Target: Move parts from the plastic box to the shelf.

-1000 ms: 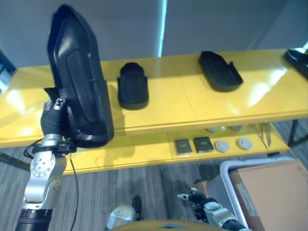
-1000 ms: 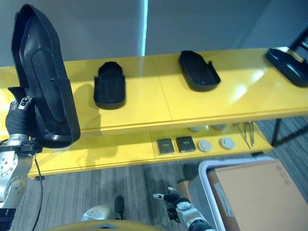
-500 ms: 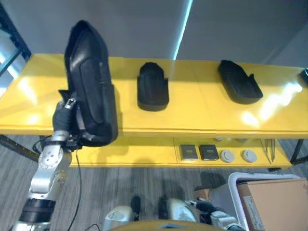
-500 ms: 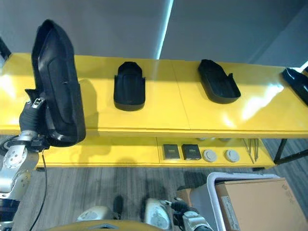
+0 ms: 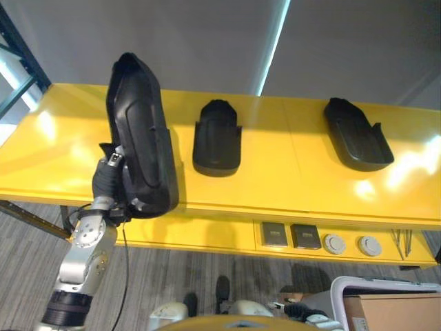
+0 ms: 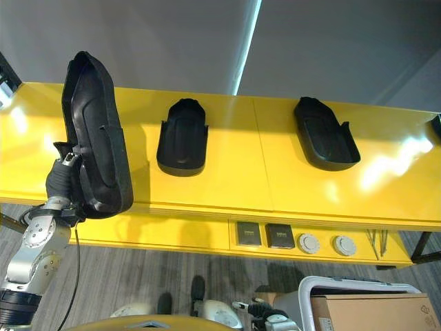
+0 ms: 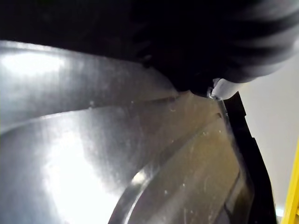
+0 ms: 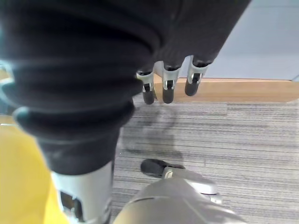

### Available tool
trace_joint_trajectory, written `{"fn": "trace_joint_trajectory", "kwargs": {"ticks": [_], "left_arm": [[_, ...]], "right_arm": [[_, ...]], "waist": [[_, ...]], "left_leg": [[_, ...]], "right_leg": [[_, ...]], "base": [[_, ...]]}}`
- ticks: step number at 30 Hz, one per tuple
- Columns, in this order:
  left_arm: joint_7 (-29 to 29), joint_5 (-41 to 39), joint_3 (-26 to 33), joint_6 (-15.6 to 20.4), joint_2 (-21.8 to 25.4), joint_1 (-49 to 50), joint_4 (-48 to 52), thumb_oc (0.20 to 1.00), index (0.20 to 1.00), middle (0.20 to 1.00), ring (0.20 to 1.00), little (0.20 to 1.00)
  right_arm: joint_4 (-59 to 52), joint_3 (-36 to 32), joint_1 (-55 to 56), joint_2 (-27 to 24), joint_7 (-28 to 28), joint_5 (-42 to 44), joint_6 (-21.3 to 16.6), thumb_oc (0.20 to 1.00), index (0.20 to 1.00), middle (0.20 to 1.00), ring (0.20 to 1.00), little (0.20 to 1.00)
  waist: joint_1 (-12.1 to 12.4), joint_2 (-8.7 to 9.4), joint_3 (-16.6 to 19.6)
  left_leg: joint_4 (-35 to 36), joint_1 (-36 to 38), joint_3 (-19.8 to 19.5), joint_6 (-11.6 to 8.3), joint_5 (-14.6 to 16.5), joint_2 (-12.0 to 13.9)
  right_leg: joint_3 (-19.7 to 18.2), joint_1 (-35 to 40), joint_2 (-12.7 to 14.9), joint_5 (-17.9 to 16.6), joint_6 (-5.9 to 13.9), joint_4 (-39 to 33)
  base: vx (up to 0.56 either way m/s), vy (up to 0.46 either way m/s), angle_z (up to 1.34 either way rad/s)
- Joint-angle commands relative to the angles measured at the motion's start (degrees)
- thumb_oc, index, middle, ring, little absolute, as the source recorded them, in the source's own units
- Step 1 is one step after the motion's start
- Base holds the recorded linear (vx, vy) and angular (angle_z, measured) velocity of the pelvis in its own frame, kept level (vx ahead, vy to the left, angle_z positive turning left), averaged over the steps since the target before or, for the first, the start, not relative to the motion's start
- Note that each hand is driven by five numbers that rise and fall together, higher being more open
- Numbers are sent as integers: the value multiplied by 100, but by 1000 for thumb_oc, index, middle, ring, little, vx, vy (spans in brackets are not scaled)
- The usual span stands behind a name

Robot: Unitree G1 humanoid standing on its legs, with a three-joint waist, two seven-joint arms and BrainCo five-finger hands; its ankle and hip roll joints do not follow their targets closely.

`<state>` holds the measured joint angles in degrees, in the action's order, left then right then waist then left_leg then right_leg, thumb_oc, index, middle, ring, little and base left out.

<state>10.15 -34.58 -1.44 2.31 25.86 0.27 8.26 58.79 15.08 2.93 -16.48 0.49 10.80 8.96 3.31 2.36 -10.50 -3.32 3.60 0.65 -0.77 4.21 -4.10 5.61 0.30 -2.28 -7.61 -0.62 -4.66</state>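
My left hand is shut on the lower end of a long black moulded part, which it holds upright in front of the left half of the yellow shelf. The left wrist view shows the part's glossy inner surface from very close. Three more black parts lie on the shelf top. The white-rimmed plastic box sits at the lower right with a cardboard carton in it. My right hand hangs low over the carpet, open and holding nothing.
The lower shelf carries two small dark square items and two round white discs. A dark metal rack frame stands at the far left. Grey carpet runs in front of the shelf.
The camera has moved: the shelf now sits more square on and the plastic box has slid to the lower right corner. My left hand still holds the black part upright.
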Motion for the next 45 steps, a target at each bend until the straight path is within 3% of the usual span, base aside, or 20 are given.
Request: {"fn": "trace_joint_trajectory", "kwargs": {"ticks": [1,6,8,13,17,20,24,25,27,31,32,41,45], "left_arm": [[-14,116,-25,283,29,-517,433,200,200,200,200,200],[-42,185,-21,274,2,-623,385,200,200,200,200,200],[107,544,67,310,108,-645,391,200,200,200,200,200],[265,878,256,-6,418,-716,561,200,200,200,200,200],[406,1029,445,-286,616,-554,545,200,200,200,200,200],[688,1401,566,-608,862,-603,163,200,200,200,200,200],[788,1844,578,-1201,1344,-968,-633,200,200,200,200,200],[789,1841,566,-1194,1351,-986,-650,200,200,200,200,200],[579,2093,441,-1576,1809,-1465,-1540,200,200,200,200,200],[192,2502,172,-1703,2357,-2042,-2669,200,200,200,200,200],[114,2463,44,-1875,2505,-2286,-3003,200,200,200,200,200],[-593,2994,-1001,-1808,2975,-3624,-4964,200,200,200,200,200],[-730,3142,-1264,-1744,2970,-3893,-5208,200,200,200,200,200]], "right_arm": [[235,49,57,-106,-185,163,-72,1000,1000,1000,1000,1000],[411,38,87,-128,-136,13,-196,1000,1000,1000,1000,1000],[392,-66,165,-242,-203,164,-201,1000,1000,1000,1000,1000],[625,-335,207,-232,-105,-5,-194,1000,1000,1000,1000,1000],[614,-328,335,-55,11,-393,-299,1000,1000,1000,1000,1000],[331,-185,406,-1,-100,-602,-96,1000,1000,1000,1000,1000],[175,-21,457,-133,16,-734,69,1000,1000,1000,1000,1000],[173,-25,456,-129,17,-735,70,1000,1000,1000,1000,1000],[53,72,475,-310,129,-727,192,1000,1000,1000,1000,1000],[-56,164,465,-520,329,-848,318,1000,1000,1000,1000,1000],[-68,194,461,-587,391,-902,328,1000,1000,1000,1000,1000],[-219,362,507,-906,619,-1025,386,1000,1000,1000,1000,1000],[-134,357,512,-982,694,-1131,328,1000,1000,1000,1000,1000]], "waist": [[-87,87,79],[-158,-14,36],[-236,-110,24],[-293,-300,-44],[-254,-311,-33],[-266,-250,32],[-327,-191,129],[-323,-188,127],[-406,-162,202],[-529,-177,253],[-566,-187,255],[-864,-218,265],[-945,-228,249]], "left_leg": [[-937,-815,704,-105,-309,582],[-214,-727,681,-278,-654,1105],[125,-594,602,-375,-804,1367],[268,-281,655,-353,-612,1200],[415,-62,707,-207,-464,981],[452,-7,811,-114,-363,887],[482,13,952,-93,-332,896],[483,12,951,-93,-333,896],[488,5,1017,-119,-345,955],[486,-7,1098,-164,-386,1044],[475,-21,1126,-185,-400,1076],[415,-101,1291,-198,-405,1147],[393,-106,1347,-202,-405,1170]], "right_leg": [[-60,44,288,423,657,342],[-18,73,350,530,656,355],[16,27,530,615,690,429],[93,-82,987,531,954,649],[91,-19,1248,383,1185,639],[109,-5,1375,338,1287,614],[132,18,1393,340,1327,533],[133,19,1393,340,1327,531],[94,44,1328,393,1309,481],[17,47,1218,465,1249,475],[-3,42,1185,487,1231,480],[-180,-59,1044,618,1179,607],[-249,-82,1011,626,1168,616]], "base": [[-50,19,44],[-14,145,32],[-65,437,-8],[-23,363,1],[60,192,-3],[59,106,-6],[45,26,-1],[50,-7,1],[67,-24,-1],[58,-18,-3],[43,-2,-4],[41,7,-7],[31,4,-14]]}}
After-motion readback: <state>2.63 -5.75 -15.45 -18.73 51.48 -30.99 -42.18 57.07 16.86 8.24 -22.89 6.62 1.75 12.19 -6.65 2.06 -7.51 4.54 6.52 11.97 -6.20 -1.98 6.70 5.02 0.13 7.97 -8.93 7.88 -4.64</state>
